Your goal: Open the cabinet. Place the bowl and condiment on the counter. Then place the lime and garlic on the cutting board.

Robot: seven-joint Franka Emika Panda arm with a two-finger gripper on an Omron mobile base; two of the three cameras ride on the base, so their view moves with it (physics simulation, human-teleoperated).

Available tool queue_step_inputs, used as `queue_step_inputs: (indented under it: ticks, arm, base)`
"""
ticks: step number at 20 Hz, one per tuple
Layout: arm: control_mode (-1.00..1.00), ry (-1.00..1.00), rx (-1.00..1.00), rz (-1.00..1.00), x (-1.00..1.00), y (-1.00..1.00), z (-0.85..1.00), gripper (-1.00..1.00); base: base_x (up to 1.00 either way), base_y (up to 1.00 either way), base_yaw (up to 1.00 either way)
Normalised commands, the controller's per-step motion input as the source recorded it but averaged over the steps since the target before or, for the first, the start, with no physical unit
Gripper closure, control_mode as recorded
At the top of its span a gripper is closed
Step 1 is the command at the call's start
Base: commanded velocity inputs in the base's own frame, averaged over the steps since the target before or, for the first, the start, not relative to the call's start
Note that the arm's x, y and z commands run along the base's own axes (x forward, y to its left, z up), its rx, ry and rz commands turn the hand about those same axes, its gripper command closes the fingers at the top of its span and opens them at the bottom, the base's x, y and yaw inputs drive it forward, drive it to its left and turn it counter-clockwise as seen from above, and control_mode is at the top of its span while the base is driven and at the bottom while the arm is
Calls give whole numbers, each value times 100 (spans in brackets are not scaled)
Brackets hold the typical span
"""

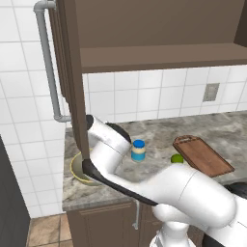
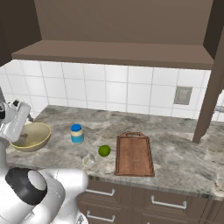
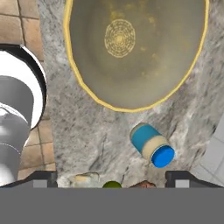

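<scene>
A: So, which step is this?

B: Step 2 looks done. The cabinet (image 2: 118, 26) stands open; the bowl (image 2: 29, 135) and condiment jar (image 2: 77, 134) sit on the counter (image 2: 183, 153). The gripper (image 3: 111, 178) hovers over the bowl, jaws spread, holding nothing.

A: Next?

B: Probably the lime (image 2: 104, 151), beside the cutting board (image 2: 134, 155).

A: And the garlic?

B: The right base view shows the garlic (image 2: 89, 160) near the lime; in the left base view the arm covers that spot.

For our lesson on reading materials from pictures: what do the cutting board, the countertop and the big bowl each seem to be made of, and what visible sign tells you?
The rectangular reddish-brown cutting board looks like wood, matt, with a darker rim. The grey-brown marbled countertop looks like polished stone, judging by its veining. The wide olive-beige bowl with a yellow rim looks like glazed ceramic, though its speckled finish leaves that open.
</scene>
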Motion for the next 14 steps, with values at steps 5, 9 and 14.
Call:
queue_step_inputs:
  ticks: [5,9,14]
  arm:
    - [-100,13,9,-13,0,-100,28,-100]
    - [-100,7,4,-23,1,-100,-5,-100]
    - [-100,9,3,-39,37,-87,-41,-100]
  base:
    - [0,0,0]
    - [0,0,0]
    - [0,0,0]
